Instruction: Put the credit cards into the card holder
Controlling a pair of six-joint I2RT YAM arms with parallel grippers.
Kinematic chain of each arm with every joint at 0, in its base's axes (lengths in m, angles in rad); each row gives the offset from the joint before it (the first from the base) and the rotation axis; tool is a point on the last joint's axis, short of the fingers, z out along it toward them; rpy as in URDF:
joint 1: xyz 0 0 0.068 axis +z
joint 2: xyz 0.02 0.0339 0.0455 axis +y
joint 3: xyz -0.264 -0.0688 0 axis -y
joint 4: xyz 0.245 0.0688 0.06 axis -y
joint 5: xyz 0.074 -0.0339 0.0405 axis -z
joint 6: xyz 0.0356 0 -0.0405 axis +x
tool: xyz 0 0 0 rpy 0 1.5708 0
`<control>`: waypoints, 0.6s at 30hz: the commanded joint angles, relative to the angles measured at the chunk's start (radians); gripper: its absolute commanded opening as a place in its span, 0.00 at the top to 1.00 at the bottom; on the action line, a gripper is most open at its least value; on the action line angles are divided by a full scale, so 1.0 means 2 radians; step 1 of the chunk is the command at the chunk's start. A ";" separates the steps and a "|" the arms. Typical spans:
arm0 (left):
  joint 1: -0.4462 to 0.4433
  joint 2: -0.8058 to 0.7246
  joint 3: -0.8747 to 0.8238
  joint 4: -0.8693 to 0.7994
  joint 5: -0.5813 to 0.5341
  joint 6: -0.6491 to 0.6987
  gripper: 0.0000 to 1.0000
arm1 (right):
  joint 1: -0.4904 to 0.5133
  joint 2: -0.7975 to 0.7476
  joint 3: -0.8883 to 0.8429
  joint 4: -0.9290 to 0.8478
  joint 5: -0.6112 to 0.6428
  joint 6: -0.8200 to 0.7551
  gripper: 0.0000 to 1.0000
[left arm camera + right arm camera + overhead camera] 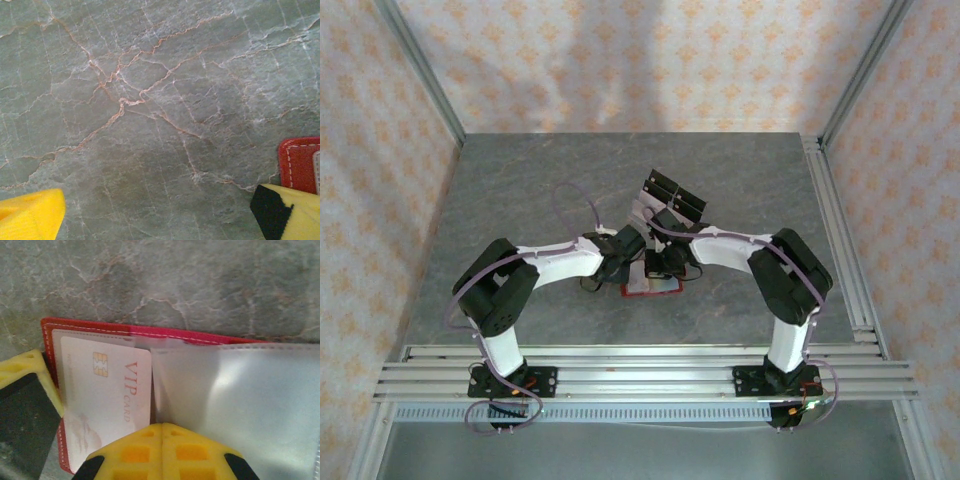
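Yellow-tipped, the right gripper (161,432) is pinched together on nothing. Its tips rest at the fold of the open red card holder (90,327), probably seating the credit card (105,395) on its left leaf. The left gripper (159,206) gapes empty, one finger by the holder's edge, seemingly bracing it.

Both arms are built alike. Left arm (555,262) and right arm (790,275): white link shells, bulky black joint housings, black base plates (515,380). A thin lilac cable (570,195) loops along each arm and curls at the base. Left fingers (30,215): yellow plastic, one with a black patch. Right fingers (135,452): yellow, grid-like recesses, black corners.
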 commanded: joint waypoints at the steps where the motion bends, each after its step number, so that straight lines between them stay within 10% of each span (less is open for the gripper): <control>1: -0.003 0.022 -0.009 0.015 0.006 0.001 0.00 | 0.013 0.015 0.020 -0.002 -0.008 0.000 0.97; 18: 0.028 -0.042 -0.008 -0.026 -0.021 0.001 0.00 | -0.005 -0.040 -0.017 -0.010 0.031 0.000 0.76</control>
